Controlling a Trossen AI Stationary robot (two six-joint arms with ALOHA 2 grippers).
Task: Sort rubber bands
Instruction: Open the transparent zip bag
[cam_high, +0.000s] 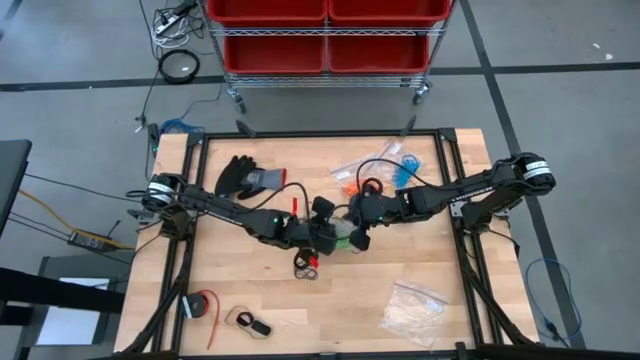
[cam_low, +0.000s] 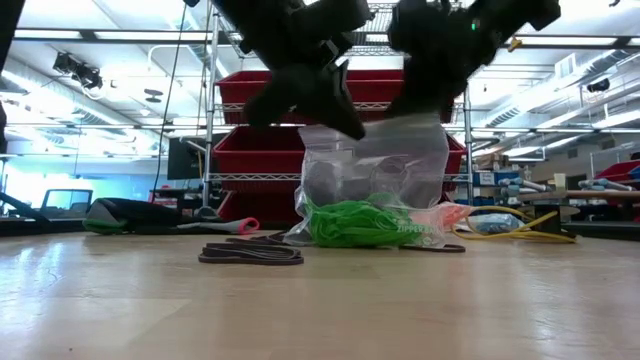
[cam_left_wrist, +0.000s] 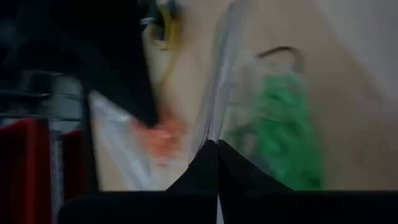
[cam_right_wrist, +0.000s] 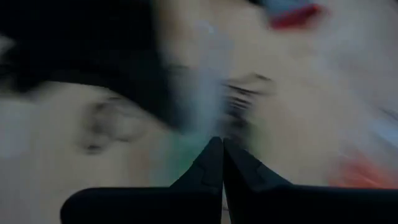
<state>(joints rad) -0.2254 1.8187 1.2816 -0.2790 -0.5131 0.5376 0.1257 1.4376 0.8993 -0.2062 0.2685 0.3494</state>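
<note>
Both end effectors, left (cam_low: 335, 118) and right (cam_low: 420, 108), pinch the clear bag (cam_low: 375, 170) rim shut; uneven pull risks spilling green bands (cam_low: 355, 225).

Both arms crowd the middle of the desk (cam_high: 250, 290), tools pinched together on a clear bag (cam_low: 385, 170) of green rubber bands (cam_low: 350, 225) — no way through there. Dark bands (cam_high: 306, 264) lie just near of them. Gloves (cam_high: 248, 178) block the far left; the near centre stays open.

Grey floor (cam_high: 560, 110), red-binned wire shelving (cam_high: 325, 35)
</note>
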